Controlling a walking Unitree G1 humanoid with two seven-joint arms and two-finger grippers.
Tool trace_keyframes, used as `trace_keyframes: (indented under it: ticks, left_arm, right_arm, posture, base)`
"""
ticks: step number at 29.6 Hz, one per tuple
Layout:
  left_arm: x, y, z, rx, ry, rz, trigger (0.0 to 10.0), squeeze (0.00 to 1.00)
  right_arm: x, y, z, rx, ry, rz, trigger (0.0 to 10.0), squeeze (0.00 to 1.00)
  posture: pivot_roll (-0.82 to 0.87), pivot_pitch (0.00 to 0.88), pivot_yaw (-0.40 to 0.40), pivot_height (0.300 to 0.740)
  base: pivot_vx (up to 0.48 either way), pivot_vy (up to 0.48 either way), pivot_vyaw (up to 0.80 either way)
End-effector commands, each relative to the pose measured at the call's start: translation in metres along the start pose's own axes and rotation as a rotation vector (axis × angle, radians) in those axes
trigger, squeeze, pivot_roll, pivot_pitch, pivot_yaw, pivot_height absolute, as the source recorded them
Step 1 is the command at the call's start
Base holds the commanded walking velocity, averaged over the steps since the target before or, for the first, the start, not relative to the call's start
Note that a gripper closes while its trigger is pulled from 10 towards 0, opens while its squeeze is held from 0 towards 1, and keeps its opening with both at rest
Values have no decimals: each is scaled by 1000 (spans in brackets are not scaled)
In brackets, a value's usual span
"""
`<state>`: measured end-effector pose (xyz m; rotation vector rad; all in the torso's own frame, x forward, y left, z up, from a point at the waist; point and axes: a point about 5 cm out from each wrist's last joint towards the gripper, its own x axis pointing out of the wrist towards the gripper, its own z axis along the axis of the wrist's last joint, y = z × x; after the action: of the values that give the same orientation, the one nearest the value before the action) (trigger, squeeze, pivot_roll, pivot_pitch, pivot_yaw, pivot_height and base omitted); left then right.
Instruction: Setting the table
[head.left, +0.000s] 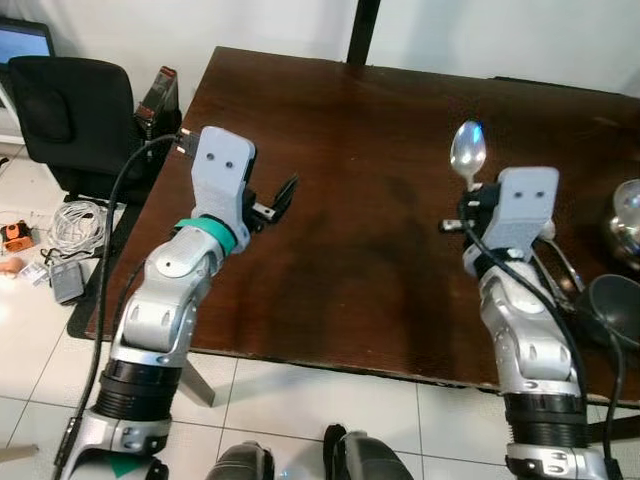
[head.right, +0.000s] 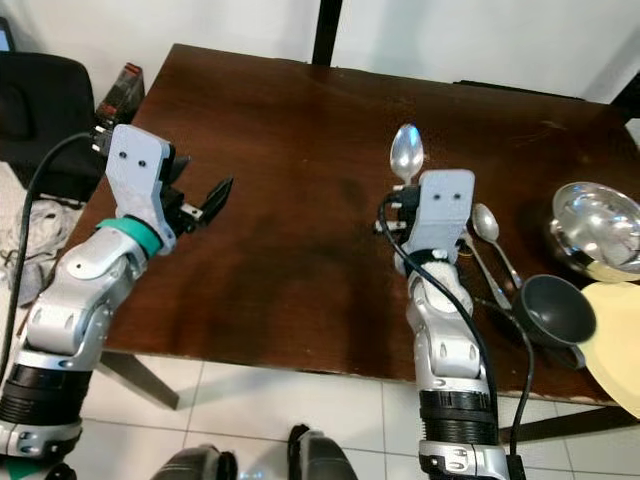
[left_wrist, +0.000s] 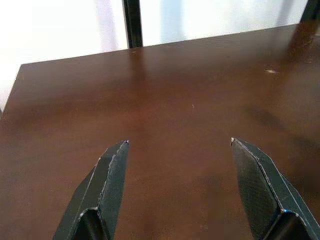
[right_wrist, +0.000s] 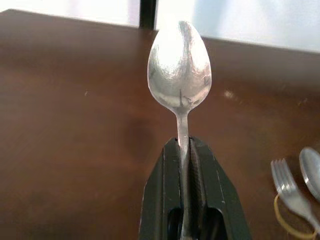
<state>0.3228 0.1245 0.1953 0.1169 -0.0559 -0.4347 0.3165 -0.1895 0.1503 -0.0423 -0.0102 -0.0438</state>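
My right gripper (right_wrist: 184, 146) is shut on the handle of a silver spoon (right_wrist: 180, 65). It holds the spoon (head.right: 406, 150) above the dark wooden table (head.right: 300, 120), right of centre, with the bowl pointing away from me. Over the table's left part my left gripper (left_wrist: 179, 143) hovers open, with nothing between its black fingers (head.left: 285, 195). To the right of the held spoon, a second spoon (head.right: 485, 222) and a fork (right_wrist: 290, 192) lie on the table. By the right edge are a steel bowl (head.right: 597, 225), a dark mug (head.right: 553, 308) and a pale yellow plate (head.right: 615, 340).
A black chair (head.left: 75, 115) stands left of the table. Coiled cables (head.left: 75, 225) and small items lie on the tiled floor beside it. A yellow rubber band (right_wrist: 287, 222) lies under the fork. The table's near edge runs beneath my arms.
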Motion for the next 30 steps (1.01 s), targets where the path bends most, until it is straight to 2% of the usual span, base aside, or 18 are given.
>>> trace_keyframes:
  ticks: [1, 2, 4, 7, 13, 15, 23, 25, 30]
  left_arm:
    - [3, 0, 3, 34, 1, -60, 10000, 0]
    - [3, 0, 3, 34, 1, -60, 10000, 0]
    - [0, 3, 5, 95, 15, -175, 10000, 0]
    - [-7, 6, 5, 157, 41, -276, 10000, 0]
    - [-10, 8, 6, 166, 57, -303, 10000, 0]
    - [-10, 3, 8, 156, 52, -306, 10000, 0]
    - [-7, -10, 7, 150, 42, -353, 10000, 0]
    - [-7, -14, 5, 143, 52, -404, 10000, 0]
    - [-7, -16, 5, 137, 55, -425, 10000, 0]
  right_arm:
    - [1, 7, -9, 44, 62, 39, 10000, 0]
    - [1, 7, -9, 44, 62, 39, 10000, 0]
    - [6, 17, -17, 77, 113, 73, 10000, 0]
    - [13, 26, -25, 86, 164, 92, 10000, 0]
    - [23, 35, -30, 85, 189, 95, 10000, 0]
    - [28, 38, -37, 83, 228, 90, 10000, 0]
    - [29, 38, -51, 80, 316, 85, 10000, 0]
    - [29, 38, -52, 94, 324, 85, 10000, 0]
    - [30, 38, -53, 101, 324, 85, 10000, 0]
  posture:
    - [45, 30, -7, 740]
    - [45, 30, -7, 740]
    - [40, 54, -7, 740]
    - [40, 69, -6, 740]
    - [49, 95, -4, 740]
    - [55, 107, -13, 740]
    - [54, 109, -32, 740]
    - [53, 108, -30, 740]
    - [53, 108, -30, 740]
  base:
    - [0, 0, 0]
    - [0, 0, 0]
    - [0, 0, 0]
    - [0, 0, 0]
    - [0, 0, 0]
    - [0, 0, 0]
    - [0, 0, 0]
    - [0, 0, 0]
    - [0, 0, 0]
